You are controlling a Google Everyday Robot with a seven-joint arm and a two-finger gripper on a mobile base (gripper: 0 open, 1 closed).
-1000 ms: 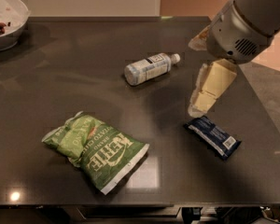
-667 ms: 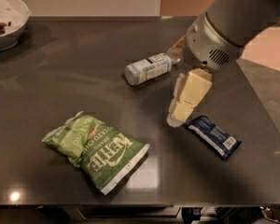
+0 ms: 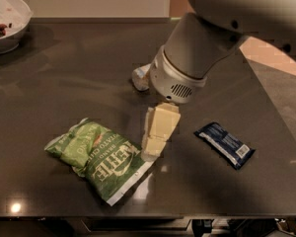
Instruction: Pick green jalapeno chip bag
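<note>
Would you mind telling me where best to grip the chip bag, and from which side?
Probably its puffy middle, from above: the chip bag lies flat on the table, so its edges offer little to pinch. Close across its narrower width. The gripper hangs close beside it.

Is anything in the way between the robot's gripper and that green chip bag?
Nothing visible does. The cream-coloured gripper hangs just beside the upper right edge of the crinkled green foil jalapeno chip bag, only bare dark tabletop between them. The small dark-blue packet lies on the gripper's far side, clear of the path.
</note>
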